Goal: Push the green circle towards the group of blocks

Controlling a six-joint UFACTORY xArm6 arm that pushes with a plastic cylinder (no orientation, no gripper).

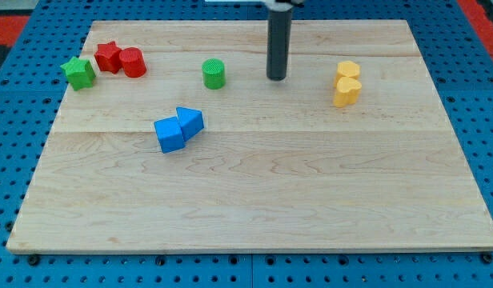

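The green circle (214, 74) stands on the wooden board in the upper middle. My tip (277, 78) rests on the board to the right of it, a clear gap apart. At the view's upper left stands a group: a green star (78, 73), a red star-like block (108, 57) and a red cylinder (133, 62), the two red ones touching. A blue cube (170, 134) and a blue triangle (190, 121) touch each other below and left of the green circle.
Two yellow blocks (347, 82) stand close together at the view's right, one behind the other. The wooden board (246, 208) lies on a blue perforated table. The rod's shaft (278, 40) rises to the view's top.
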